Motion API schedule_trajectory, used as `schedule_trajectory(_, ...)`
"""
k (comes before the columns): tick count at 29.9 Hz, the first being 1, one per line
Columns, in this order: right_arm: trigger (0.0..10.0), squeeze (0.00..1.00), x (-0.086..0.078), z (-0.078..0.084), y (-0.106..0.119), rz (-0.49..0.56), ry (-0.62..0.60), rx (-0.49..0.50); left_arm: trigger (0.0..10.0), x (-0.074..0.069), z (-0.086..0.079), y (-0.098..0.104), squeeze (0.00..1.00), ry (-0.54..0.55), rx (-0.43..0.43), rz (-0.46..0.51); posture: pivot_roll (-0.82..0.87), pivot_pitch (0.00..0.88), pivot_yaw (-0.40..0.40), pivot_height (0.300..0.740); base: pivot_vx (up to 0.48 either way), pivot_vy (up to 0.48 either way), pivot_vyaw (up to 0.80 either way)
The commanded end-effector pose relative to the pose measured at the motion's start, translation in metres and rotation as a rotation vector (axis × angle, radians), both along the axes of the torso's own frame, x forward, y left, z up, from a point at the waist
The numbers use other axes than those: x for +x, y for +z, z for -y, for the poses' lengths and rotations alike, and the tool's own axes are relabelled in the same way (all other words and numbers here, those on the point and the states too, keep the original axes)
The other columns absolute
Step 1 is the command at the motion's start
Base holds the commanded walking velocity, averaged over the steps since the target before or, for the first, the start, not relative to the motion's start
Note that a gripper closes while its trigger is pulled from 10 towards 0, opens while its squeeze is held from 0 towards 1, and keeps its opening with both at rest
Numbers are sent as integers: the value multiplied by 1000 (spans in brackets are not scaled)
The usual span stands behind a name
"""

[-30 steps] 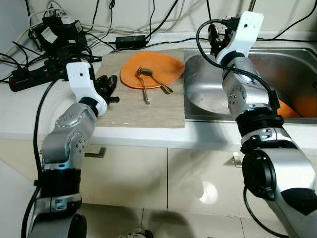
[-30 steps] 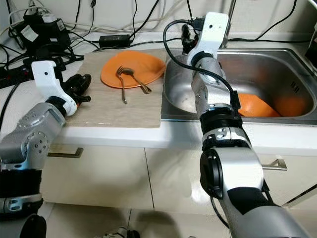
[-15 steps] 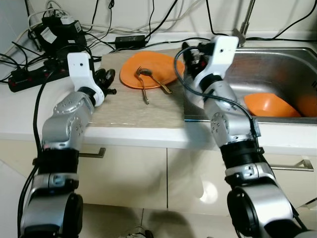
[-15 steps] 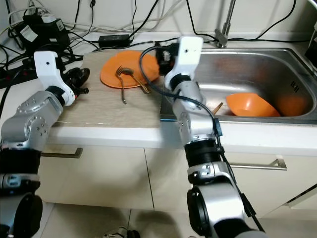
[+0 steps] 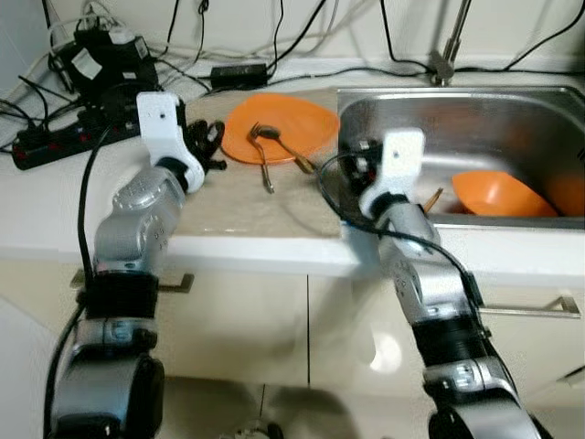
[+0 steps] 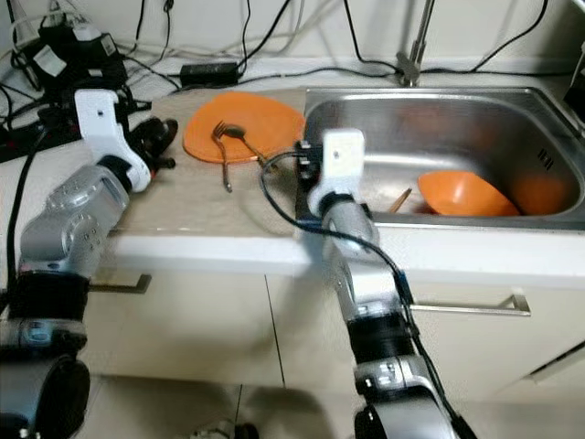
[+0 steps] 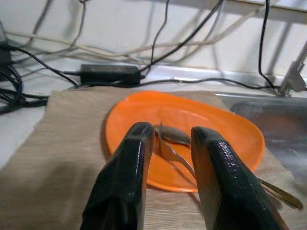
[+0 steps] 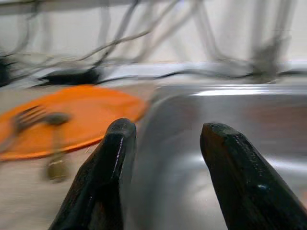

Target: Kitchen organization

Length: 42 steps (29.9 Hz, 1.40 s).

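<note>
A tangle of black cables (image 5: 87, 101) and a power strip (image 5: 46, 146) lies on the counter at the far left, behind the left gripper (image 7: 168, 143). That gripper hovers low over a beige mat (image 5: 238, 197), its two black fingers (image 7: 127, 177) apart with nothing between them. Straight ahead of its fingertips sits an orange plate (image 7: 192, 129) on the mat, carrying a spoon (image 7: 173, 135) and a fork (image 5: 263, 155) whose handles run off the near rim. Past the plate, the right gripper (image 8: 163, 139) hangs at the near left corner of the steel sink (image 5: 512, 128), just over the rim, its fingers (image 8: 103, 177) spread wide and empty; the plate lies off beyond one finger and the sink wall ahead between them, though that wrist view is blurred. Farther right, inside the basin, an orange bowl (image 5: 498, 192) rests tilted, well apart from both grippers, with a thin wooden stick (image 5: 431, 197) just beside it.
</note>
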State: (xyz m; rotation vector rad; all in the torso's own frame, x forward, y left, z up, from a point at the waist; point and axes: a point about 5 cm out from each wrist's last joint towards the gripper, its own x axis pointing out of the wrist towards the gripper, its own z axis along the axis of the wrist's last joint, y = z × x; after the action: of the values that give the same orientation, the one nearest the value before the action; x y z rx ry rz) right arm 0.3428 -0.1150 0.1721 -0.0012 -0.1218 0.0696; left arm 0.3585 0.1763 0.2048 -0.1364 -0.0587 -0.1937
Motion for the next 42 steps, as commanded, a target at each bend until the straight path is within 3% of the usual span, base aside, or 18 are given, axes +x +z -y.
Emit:
schedule_trajectory(1,10000,0,-7,13,0,22,-94,-29,10000,-11,-1,3,0,51,28,56,-42,0,112,740,0,0,0)
schedule_trajectory(12,10000,0,-25,21,9,129,-202,-143,10000,-21,-5,-3,0,125,11,39,-54,0,110,740,0,0,0)
schedule_trajectory(16,10000,0,-26,20,-5,77,-199,-133,10000,-28,-10,-26,0,150,24,-16,-59,0,112,740,0,0,0)
schedule_trajectory(18,10000,0,-27,17,-13,51,-156,-109,10000,-38,-11,-52,0,142,69,-87,-64,0,112,740,0,0,0)
schedule_trajectory(20,10000,0,-28,17,-15,51,-153,-119,10000,-40,-13,-55,0,142,96,-90,-65,0,113,740,0,0,0)
schedule_trajectory(25,10000,0,-31,20,-17,59,-157,-148,10000,-39,-19,-52,0,154,123,-79,-63,0,114,740,0,0,0)
schedule_trajectory(35,10000,0,-32,18,-18,77,-161,-185,10000,-36,-14,-43,0,134,121,-54,-63,0,117,740,0,0,0)
schedule_trajectory(37,10000,0,-33,20,-18,95,-174,-196,10000,-38,-15,-40,0,151,93,-30,-64,0,116,740,0,0,0)
schedule_trajectory(39,10000,0,-39,26,-22,110,-198,-213,10000,-51,-18,-30,0,179,80,76,-65,0,111,740,0,0,0)
schedule_trajectory(42,10000,0,-43,30,-27,106,-209,-218,10000,-59,-18,-32,0,181,99,95,-64,0,110,740,0,0,0)
